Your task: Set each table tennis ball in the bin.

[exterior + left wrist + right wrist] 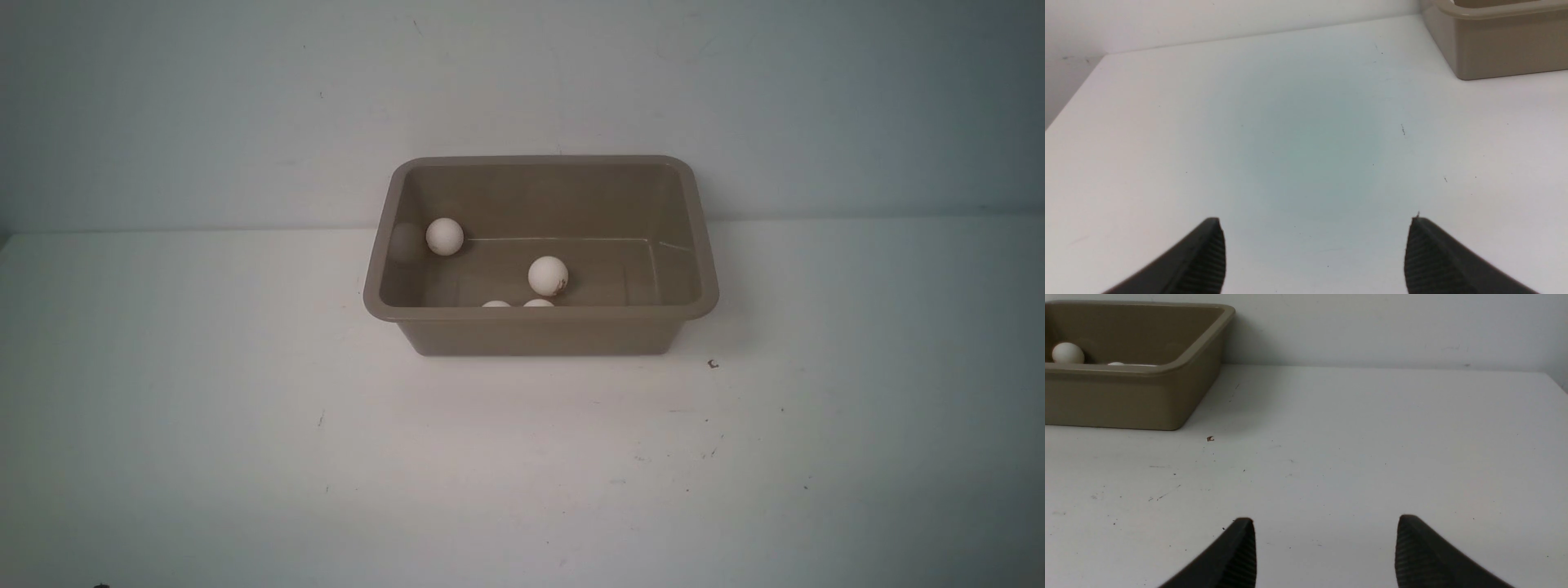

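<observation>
The taupe bin [540, 333] stands at the back middle of the white table. Inside it lie several off-white table tennis balls: one [444, 236] at the back left, one [548, 274] with a dark mark in the middle, and two [496, 304] [538, 303] half hidden behind the near wall. The bin also shows in the left wrist view [1502, 49] and the right wrist view [1126, 396], the latter showing one ball [1068, 353] and part of another inside. My left gripper [1314, 222] is open and empty over bare table. My right gripper [1325, 522] is open and empty over bare table. Neither gripper shows in the front view.
A plain wall rises right behind the bin. A small dark speck [713, 364] lies on the table by the bin's front right corner, also in the right wrist view [1210, 438]. Faint scuff marks dot the table [245, 457].
</observation>
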